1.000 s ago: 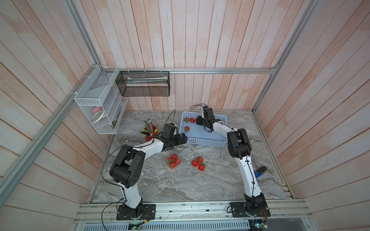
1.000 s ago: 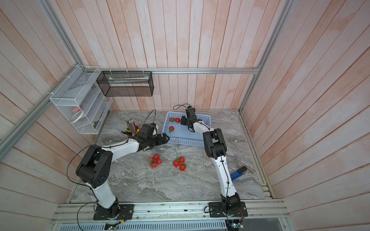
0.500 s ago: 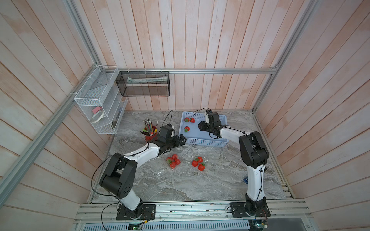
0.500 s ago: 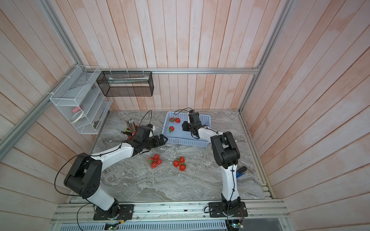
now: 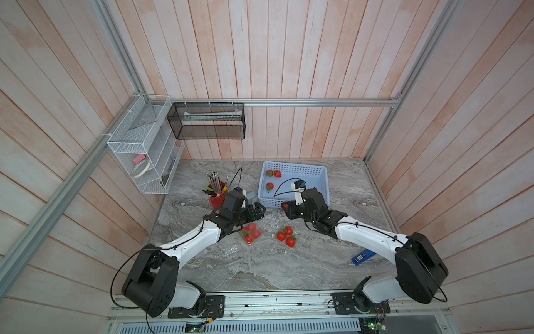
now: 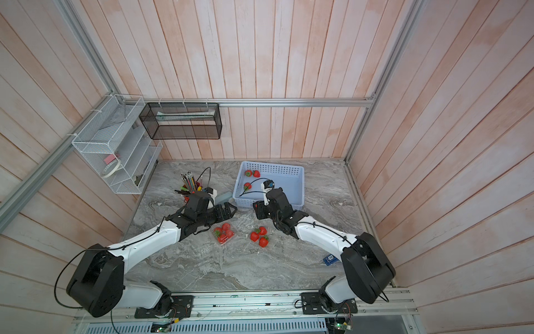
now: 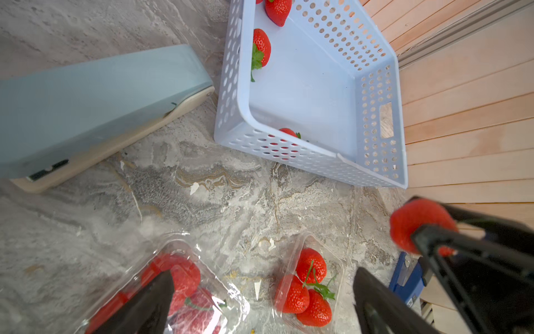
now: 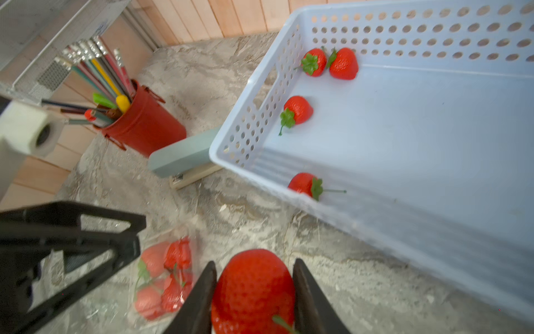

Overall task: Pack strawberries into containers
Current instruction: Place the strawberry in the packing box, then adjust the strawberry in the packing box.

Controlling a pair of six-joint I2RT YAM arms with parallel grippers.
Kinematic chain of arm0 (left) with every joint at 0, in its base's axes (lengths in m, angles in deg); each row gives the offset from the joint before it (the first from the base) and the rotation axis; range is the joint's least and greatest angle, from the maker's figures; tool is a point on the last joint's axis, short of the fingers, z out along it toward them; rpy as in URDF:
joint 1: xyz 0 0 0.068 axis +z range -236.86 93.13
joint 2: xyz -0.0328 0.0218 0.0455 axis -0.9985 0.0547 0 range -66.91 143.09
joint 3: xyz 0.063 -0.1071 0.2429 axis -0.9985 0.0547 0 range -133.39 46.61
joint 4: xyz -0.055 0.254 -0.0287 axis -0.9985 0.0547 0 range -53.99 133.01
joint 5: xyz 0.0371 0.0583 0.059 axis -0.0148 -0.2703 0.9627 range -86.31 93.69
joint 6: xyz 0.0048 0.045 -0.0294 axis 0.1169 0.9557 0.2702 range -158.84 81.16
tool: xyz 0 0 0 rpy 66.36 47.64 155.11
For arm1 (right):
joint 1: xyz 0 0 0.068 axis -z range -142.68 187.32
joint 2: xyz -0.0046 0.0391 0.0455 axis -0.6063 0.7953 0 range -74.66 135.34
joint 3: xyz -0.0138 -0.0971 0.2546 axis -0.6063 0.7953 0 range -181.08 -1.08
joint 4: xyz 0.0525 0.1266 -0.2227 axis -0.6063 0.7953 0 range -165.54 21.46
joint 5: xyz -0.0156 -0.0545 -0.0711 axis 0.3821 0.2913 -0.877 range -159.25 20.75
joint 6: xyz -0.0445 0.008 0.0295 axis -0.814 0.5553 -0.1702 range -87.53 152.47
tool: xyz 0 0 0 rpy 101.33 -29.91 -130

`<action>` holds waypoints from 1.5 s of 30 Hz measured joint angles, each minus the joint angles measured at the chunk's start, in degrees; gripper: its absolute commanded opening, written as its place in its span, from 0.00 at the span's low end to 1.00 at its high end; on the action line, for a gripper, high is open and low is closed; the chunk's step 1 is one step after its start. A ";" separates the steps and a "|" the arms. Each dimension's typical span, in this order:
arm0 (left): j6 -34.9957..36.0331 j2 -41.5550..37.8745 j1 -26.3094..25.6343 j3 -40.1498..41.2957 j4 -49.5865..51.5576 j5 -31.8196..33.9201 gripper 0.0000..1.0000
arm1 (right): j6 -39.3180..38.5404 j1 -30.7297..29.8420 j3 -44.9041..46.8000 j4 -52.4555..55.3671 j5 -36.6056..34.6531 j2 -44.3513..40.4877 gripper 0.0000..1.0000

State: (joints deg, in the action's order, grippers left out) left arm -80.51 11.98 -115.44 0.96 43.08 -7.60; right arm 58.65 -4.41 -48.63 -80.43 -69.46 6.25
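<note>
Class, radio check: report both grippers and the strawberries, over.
Left gripper open, empty. Right gripper shut on strawberry. One container holds three strawberries. Nothing blocking.

Two white-shelled arms (image 5: 190,242), bulky black joints (image 5: 150,286), thin black cables (image 5: 278,188) (tied to shells)

Grey marbled bench (image 5: 260,269), seen in both top views: blue basket (image 5: 294,166) upper centre, red pencil cup (image 5: 217,199) and stapler (image 7: 86,95) left of it, one clear container (image 5: 250,243) mid-frame beside another (image 5: 284,242), small blue tag (image 5: 362,256) lower right.

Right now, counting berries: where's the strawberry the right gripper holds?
In the right wrist view, the strawberry is clamped in the right gripper, just outside the front wall of the blue basket.
</note>
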 measured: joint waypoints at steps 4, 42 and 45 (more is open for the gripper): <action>-1.25 -2.51 -0.68 1.60 0.11 1.31 0.99 | 2.67 -3.41 5.79 1.95 -1.57 -4.31 0.18; -2.97 -3.74 -3.26 3.21 2.19 4.31 0.99 | 5.35 -7.32 7.72 9.57 -5.99 -4.87 0.20; -2.99 -3.76 -3.26 3.21 2.19 4.31 0.99 | 5.55 -7.32 7.72 9.51 -5.92 -5.53 0.09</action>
State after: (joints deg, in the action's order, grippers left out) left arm -83.50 8.22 -118.70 4.18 45.27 -3.29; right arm 64.20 -11.74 -40.92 -70.92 -75.38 0.72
